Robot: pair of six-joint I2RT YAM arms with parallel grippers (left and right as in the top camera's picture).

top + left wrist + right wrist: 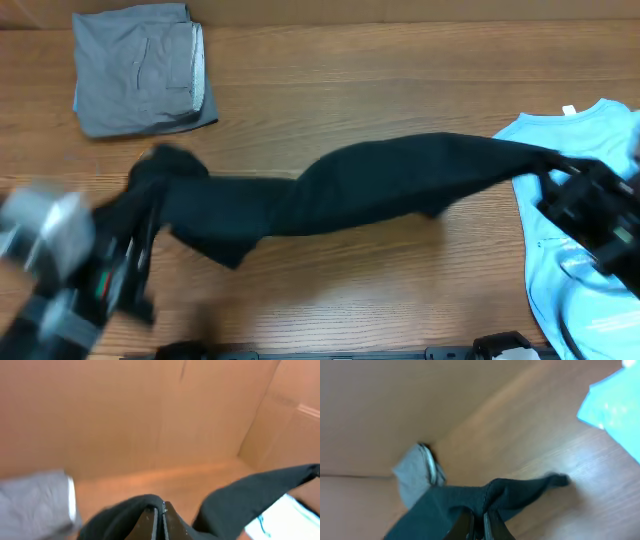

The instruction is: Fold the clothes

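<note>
Jaws shut — black T-shirt (380, 185) between

The left gripper (160, 520) sits at the bottom edge, its two dark fingers pressed together. The soft black T-shirt (250, 495) is bunched around them and, as far as the blur allows, pinched between them. The shirt stretches as a band up to the right edge. A folded grey garment (32, 502) lies at left on the brown wooden table (165, 477). A pale blue-and-white cloth (282, 517) shows beneath the band at lower right, and a plain tan wall (125, 410) stands behind.
</note>
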